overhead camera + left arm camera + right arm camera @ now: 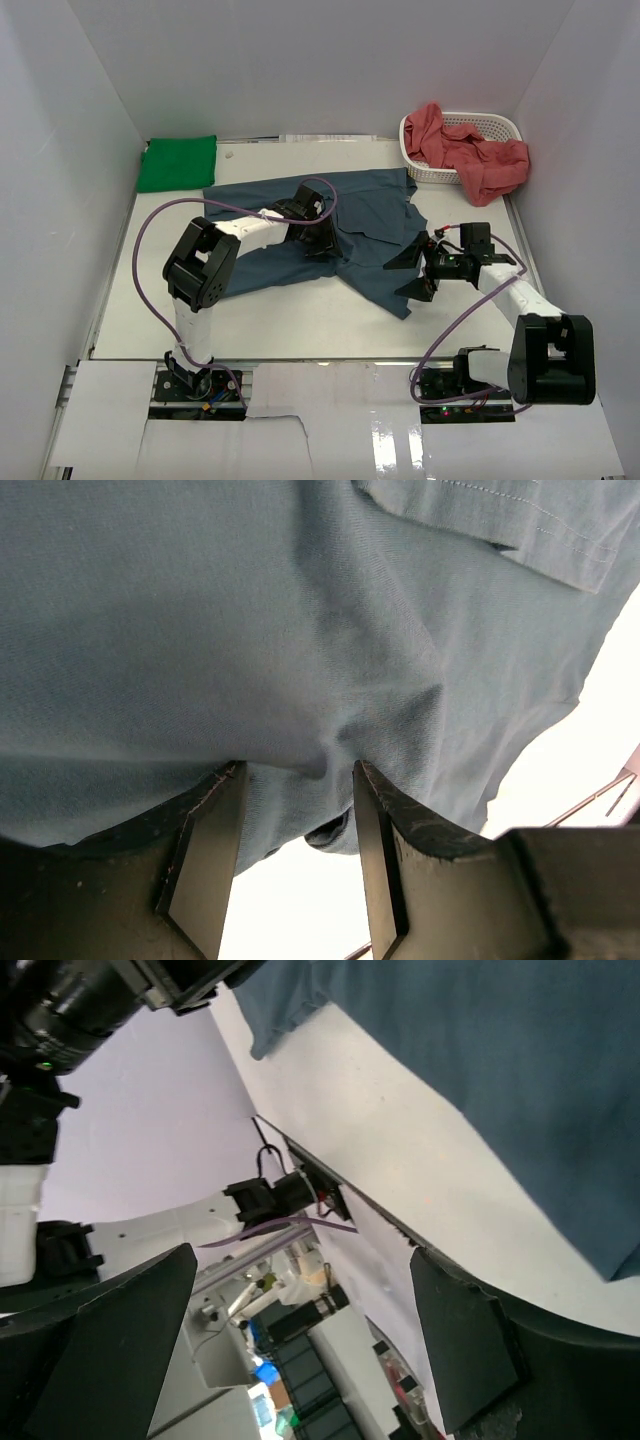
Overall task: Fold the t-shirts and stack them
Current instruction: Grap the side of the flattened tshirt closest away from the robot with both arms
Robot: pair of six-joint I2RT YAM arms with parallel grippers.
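Observation:
The slate blue t-shirt (372, 212) lies spread and rumpled across the middle of the table. My left gripper (318, 238) rests on its lower middle. In the left wrist view (298, 770) the jaws stand partly apart, with a bunched fold of the shirt (300, 630) and its hem between the fingers (385, 850). My right gripper (413, 273) is wide open and empty, above the shirt's lower right flap. In the right wrist view (302, 1252) the shirt (500, 1060) lies beyond the fingertips. A folded bright green t-shirt (178, 162) lies at the back left. Salmon red t-shirts (478, 158) spill from the basket.
A white perforated basket (505, 126) stands at the back right corner. White walls enclose the table (290, 320) on three sides. Purple cables loop from both arms over the near half of the table.

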